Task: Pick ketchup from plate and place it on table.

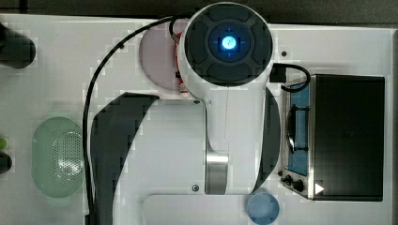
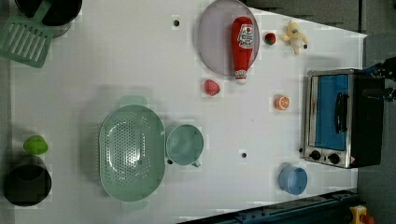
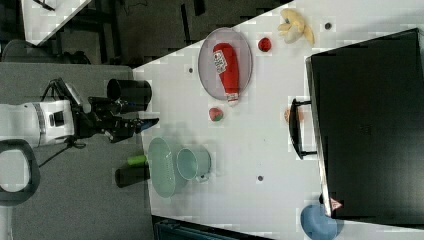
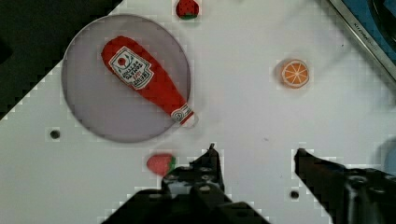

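Gripper (image 4: 254,151) hangs released and empty above the table (image 4: 243,112). Ketchup (image 4: 144,79) lies flat on the plate (image 4: 84,116), cap overhanging the rim, so not yet picked.

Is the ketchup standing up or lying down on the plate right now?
Lying down. The ketchup rests flat across the plate, label up, its cap end poking past the rim nearest the strawberry.
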Controlling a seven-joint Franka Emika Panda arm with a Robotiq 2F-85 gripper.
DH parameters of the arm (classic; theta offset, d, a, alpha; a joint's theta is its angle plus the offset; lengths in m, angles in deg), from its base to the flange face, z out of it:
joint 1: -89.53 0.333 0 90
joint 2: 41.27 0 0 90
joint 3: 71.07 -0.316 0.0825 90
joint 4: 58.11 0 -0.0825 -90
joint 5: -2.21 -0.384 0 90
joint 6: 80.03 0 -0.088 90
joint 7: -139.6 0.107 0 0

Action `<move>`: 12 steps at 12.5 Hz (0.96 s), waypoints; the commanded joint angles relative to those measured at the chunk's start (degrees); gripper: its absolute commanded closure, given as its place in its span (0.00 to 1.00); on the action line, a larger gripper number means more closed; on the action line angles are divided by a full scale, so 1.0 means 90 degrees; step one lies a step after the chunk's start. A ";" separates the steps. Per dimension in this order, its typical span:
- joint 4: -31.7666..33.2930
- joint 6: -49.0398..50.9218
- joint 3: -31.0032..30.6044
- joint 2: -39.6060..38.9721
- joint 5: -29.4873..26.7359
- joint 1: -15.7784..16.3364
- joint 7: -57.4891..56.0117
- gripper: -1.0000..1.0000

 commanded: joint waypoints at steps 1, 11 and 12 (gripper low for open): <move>0.0771 0.0476 -0.0279 0.0747 -0.0168 -0.0522 -0.0007 0.21; 0.0746 -0.1966 -0.0583 -0.1187 -0.0167 -0.0311 -0.0831 0.00; 0.0739 -0.2314 -0.0613 -0.1438 -0.0167 -0.0290 -0.1139 0.00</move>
